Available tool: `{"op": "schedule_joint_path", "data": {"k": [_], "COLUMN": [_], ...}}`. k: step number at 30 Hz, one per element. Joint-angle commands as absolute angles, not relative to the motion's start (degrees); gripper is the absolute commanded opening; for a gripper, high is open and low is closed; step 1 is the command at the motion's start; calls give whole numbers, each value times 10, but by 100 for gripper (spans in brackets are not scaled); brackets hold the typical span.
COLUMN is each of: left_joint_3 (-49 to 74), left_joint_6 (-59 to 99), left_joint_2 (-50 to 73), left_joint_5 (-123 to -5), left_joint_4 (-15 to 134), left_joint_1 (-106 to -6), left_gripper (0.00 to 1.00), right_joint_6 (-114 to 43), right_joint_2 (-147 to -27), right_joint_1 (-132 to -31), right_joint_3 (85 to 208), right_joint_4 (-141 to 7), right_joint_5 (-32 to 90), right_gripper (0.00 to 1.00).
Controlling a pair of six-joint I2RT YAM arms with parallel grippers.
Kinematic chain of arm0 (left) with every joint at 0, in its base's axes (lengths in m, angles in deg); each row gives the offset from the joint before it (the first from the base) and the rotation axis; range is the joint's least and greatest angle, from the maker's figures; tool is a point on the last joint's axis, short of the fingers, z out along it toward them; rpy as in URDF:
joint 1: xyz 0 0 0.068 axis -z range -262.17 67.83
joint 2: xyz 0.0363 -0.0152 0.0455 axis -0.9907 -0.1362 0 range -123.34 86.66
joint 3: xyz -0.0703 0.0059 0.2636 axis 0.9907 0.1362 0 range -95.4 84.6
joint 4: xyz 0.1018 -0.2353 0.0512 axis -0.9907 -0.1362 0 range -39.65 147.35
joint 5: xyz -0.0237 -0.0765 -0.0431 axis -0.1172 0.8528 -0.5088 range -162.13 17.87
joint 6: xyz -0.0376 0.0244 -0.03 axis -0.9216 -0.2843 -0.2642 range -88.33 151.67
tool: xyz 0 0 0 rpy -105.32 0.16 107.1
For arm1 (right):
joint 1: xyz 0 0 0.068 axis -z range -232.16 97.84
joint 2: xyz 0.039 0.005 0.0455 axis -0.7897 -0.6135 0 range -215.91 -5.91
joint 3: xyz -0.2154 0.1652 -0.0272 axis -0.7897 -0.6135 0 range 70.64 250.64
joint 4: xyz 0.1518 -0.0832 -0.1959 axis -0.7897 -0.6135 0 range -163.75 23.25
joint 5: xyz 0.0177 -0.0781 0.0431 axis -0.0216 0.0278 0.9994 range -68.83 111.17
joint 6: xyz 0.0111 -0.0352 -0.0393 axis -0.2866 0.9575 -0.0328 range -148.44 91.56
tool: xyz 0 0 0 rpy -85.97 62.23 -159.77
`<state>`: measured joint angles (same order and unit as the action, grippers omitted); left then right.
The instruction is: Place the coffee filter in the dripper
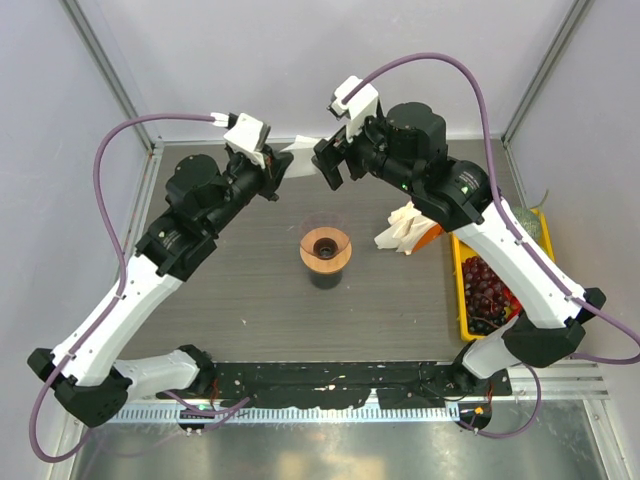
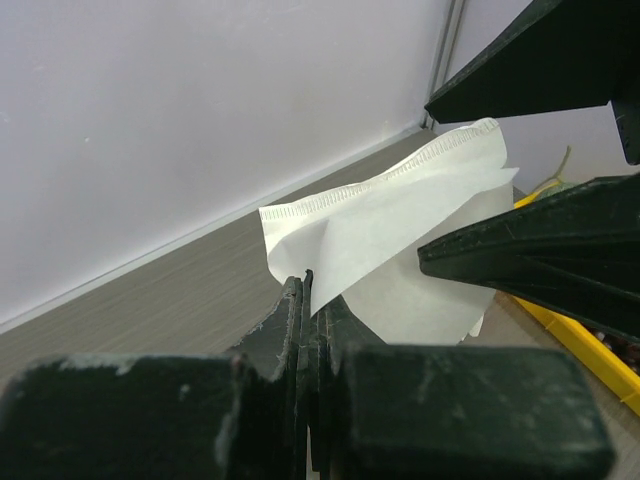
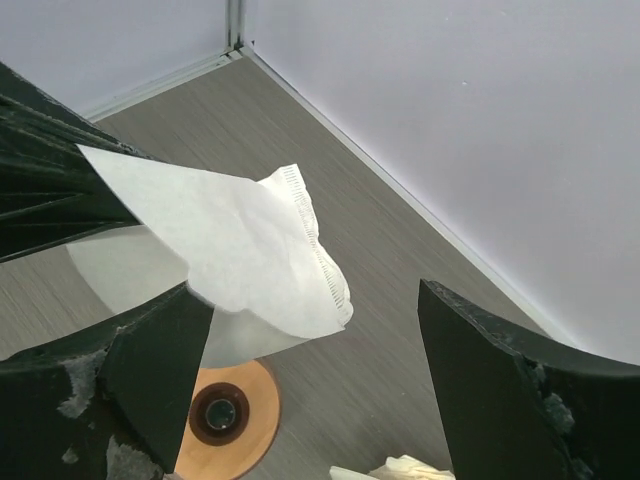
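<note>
- Between the two grippers, up off the table [image 1: 250, 300], hangs the filter [image 1: 298, 157], a thin white paper fan with a crimped seam along one edge.
- Left gripper [image 1: 280, 172] is clamped tight on the filter's near corner. Its wrist view shows the left gripper [image 2: 305, 295] with jaws pressed together on the paper.
- From that pinch the filter [image 2: 400, 230] spreads up and away from the left gripper, slightly crinkled, toward the right gripper.
- Right gripper [image 1: 330, 168] faces the left one with jaws spread wide, gripping nothing. The filter's free end reaches into the gap between its fingers [image 2: 540, 260].
- In the right wrist view the filter [image 3: 240, 240] sits close by one finger [image 3: 150, 350] and well apart from the other. I cannot tell whether paper and finger touch.
- Below both grippers and nearer the arm bases, the dripper [image 1: 325, 250] stands on the table with its wooden ring up and dark centre showing. The filter is in the air, apart from it.
- From the right wrist the dripper [image 3: 225, 410] shows under the filter's lower edge.
- Beside the right arm, a filter bunch [image 1: 405, 228] lies on the table next to a yellow tray [image 1: 458, 300] holding grapes [image 1: 487, 290].
</note>
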<state>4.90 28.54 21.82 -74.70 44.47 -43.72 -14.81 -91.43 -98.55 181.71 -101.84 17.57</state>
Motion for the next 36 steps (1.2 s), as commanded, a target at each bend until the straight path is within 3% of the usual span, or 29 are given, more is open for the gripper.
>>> {"op": "schedule_joint_path", "data": {"k": [1,8,15,21,26,30,31,36], "left_joint_3": [41,49,49,40,30,29,28,19], "left_joint_6": [314,314,314,314,330,331,331,332], "left_joint_2": [239,248,246,235,225,222,220,214], "left_joint_5": [-776,-782,-771,-774,-774,-788,-794,-810], "left_joint_4": [476,476,483,479,468,467,467,467], "left_joint_1": [-428,-427,-423,-407,-396,-389,-388,-388], "left_gripper": [0,0,0,0,0,0,0,0], "right_joint_6": [-182,-176,-188,-195,-190,-179,-178,-181], "right_joint_2": [-897,-894,-898,-906,-910,-905,-903,-896], "right_joint_1": [-987,-983,-983,-987,-988,-1002,-1003,-1008], "right_joint_3": [1816,1815,1809,1814,1823,1822,1822,1817], "right_joint_4": [-998,-979,-977,-970,-975,-985,-991,-1008], "right_joint_5": [144,119,155,203,227,236,238,237], "right_gripper": [86,64,60,32,28,15,7,5]}}
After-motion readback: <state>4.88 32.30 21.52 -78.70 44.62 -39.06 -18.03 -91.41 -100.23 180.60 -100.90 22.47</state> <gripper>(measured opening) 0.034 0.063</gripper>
